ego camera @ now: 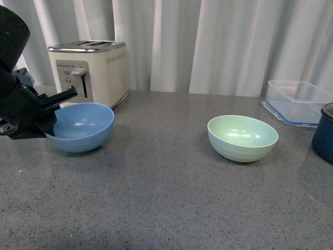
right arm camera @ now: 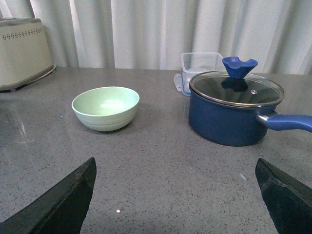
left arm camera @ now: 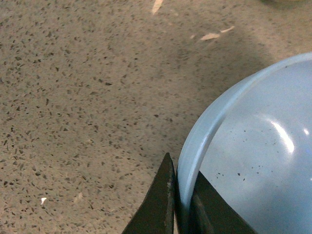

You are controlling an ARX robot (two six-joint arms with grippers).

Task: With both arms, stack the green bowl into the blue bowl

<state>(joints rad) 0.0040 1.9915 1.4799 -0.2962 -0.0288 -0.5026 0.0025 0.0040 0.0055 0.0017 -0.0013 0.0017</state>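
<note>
While the left gripper (left arm camera: pixel 181 195) clamps its fingers (left arm camera: pixel 158 204) on the rim of the sky-blue, faintly ridged blue bowl (ego camera: pixel 83 127) beside the toaster (ego camera: pixel 99 67), the pale mint green bowl (ego camera: pixel 242 138) sits upright and empty, right of centre on the worktop (ego camera: pixel 166 198). The right gripper (right arm camera: pixel 175 168) has its fingers wide apart, holding nothing. There is one bowl of each colour, one navy pot (right arm camera: pixel 229 117) and one clear container (ego camera: pixel 296 101).

Left wrist seemingly closest; others share green bowl (ego camera: pixel 242 138)

left hand (ego camera: pixel 52 110): black, boxy | right hand (right arm camera: pixel 175 202): black, tapered, matte
</note>
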